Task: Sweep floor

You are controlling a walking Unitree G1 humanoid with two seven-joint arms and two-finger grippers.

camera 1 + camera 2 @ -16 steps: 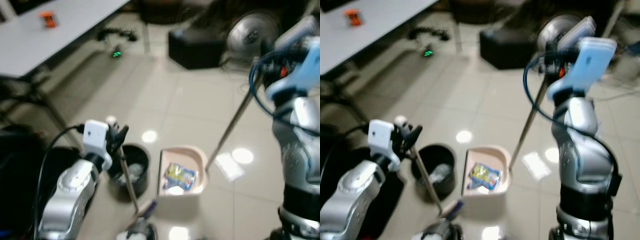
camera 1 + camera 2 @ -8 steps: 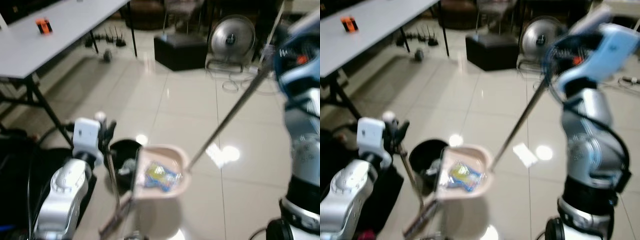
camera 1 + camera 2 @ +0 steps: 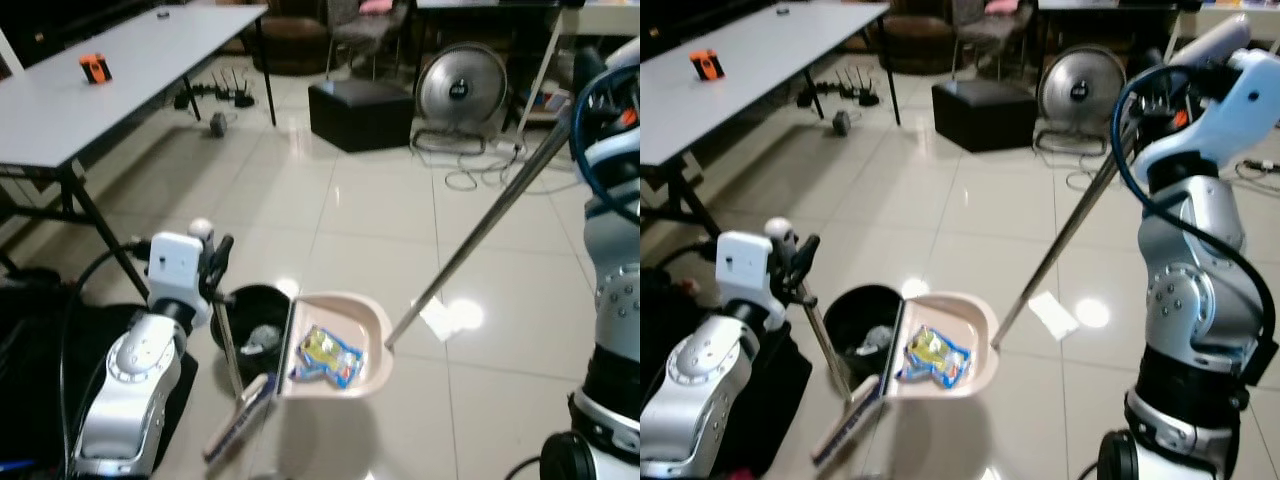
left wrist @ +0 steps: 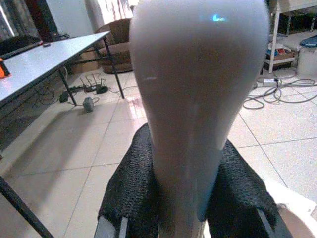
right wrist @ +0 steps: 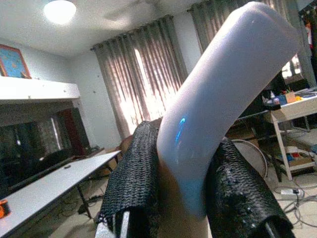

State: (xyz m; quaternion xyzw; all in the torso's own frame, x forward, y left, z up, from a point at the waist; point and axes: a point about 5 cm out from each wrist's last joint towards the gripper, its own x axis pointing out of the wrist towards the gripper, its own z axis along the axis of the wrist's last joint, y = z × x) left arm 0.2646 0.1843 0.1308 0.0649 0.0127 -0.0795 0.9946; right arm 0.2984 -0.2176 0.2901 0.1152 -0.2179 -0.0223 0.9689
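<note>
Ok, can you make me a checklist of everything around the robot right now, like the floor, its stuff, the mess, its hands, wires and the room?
Surface: glossy tiled floor, light glare.
Job's things: dustpan lifted beside black bin, yellow wrapper inside; broom head by the bin.
Clutter: white scrap on the floor.
Grippers: left gripper shut on the broom handle; right gripper shut on the dustpan handle.
Cables: loose wires by the fan.
Surroundings: grey table with an orange item; black box.

Dustpan (image 3: 335,345) right of bin (image 3: 252,320)
</note>
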